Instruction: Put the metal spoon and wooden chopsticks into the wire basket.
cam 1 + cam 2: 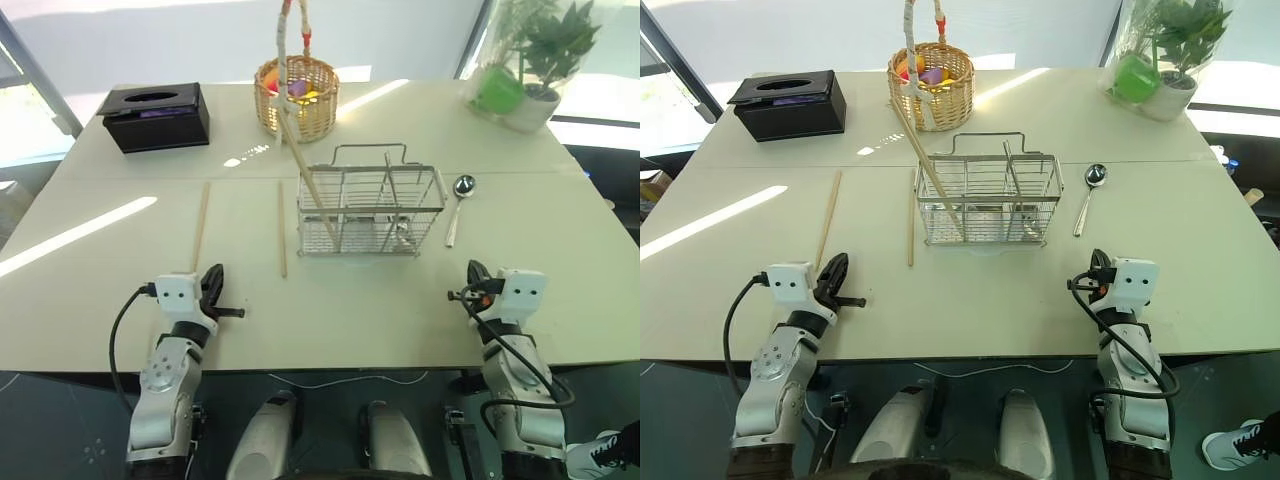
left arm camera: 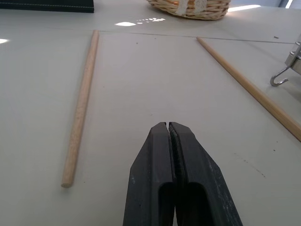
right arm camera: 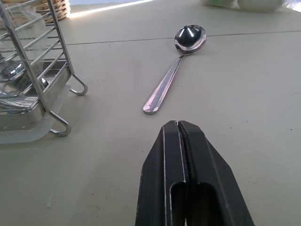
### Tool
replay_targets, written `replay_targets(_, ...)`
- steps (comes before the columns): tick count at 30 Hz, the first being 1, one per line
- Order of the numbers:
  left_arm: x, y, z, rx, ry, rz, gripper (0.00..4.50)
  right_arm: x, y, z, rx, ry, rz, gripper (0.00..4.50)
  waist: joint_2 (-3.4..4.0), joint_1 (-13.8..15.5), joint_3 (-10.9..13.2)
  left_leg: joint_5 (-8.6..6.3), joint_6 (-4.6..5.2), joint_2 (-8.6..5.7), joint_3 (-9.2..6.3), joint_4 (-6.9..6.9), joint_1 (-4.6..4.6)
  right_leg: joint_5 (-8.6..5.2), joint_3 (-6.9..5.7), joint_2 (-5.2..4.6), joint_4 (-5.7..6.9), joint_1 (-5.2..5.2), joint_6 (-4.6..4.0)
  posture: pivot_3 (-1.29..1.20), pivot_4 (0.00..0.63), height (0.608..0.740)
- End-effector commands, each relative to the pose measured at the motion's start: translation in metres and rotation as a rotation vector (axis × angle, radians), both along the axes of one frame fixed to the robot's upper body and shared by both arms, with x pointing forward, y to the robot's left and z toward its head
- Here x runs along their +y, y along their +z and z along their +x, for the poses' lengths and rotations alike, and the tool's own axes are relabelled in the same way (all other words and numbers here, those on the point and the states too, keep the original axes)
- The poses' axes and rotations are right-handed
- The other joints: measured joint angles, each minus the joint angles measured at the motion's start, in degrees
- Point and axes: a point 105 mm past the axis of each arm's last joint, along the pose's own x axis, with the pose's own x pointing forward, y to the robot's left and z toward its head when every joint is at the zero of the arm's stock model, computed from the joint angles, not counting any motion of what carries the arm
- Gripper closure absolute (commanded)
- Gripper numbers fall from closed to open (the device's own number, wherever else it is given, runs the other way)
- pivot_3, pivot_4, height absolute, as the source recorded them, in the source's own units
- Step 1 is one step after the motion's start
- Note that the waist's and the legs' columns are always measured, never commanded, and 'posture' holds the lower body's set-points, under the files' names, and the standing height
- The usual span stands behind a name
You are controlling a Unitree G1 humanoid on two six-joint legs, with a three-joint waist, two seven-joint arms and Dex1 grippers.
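Both black two-finger sets, left (image 1: 213, 290) and right (image 1: 477, 280), rest closed and empty at the pale desk's (image 1: 120, 300) near edge, presumably staged before reaching the shiny metal spoon (image 1: 459, 205) and pale wooden chopsticks (image 1: 201, 226) flanking the silver wire basket (image 1: 372, 210).

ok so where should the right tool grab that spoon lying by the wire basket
Probably mid-handle on the metal spoon, coming from above. It lies flat on the table, slim handle end nearest the right tool, round bowl far, so closing across the handle suits best.
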Motion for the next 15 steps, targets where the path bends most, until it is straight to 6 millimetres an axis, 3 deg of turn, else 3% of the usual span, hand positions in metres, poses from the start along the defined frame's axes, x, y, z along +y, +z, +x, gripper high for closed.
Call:
replay_targets(1, -0.0035, 0.0103, 0.0010, -0.039, -0.020, -0.004, 4.44, 0.0011, 0.0146, 0.0009, -0.060, 0.002, -0.005, 4.50, 0.01, 0.0, 0.0, 0.00, 0.00, 0.00, 0.00, 0.00, 0.00, 0.00, 0.00, 0.00, 0.00, -0.02, 0.00, 0.00, 0.150, 0.740)
replay_targets(15, -0.0058, 0.0098, 0.0003, -0.037, -0.031, 0.001, 4.44, 0.0003, 0.0154, 0.0029, -0.063, 0.001, -0.003, 4.50, 0.01, 0.0, 0.0, 0.00, 0.00, 0.00, 0.00, 0.00, -0.02, 0.00, -0.01, 0.00, 0.00, -0.06, 0.00, 0.00, 0.150, 0.740)
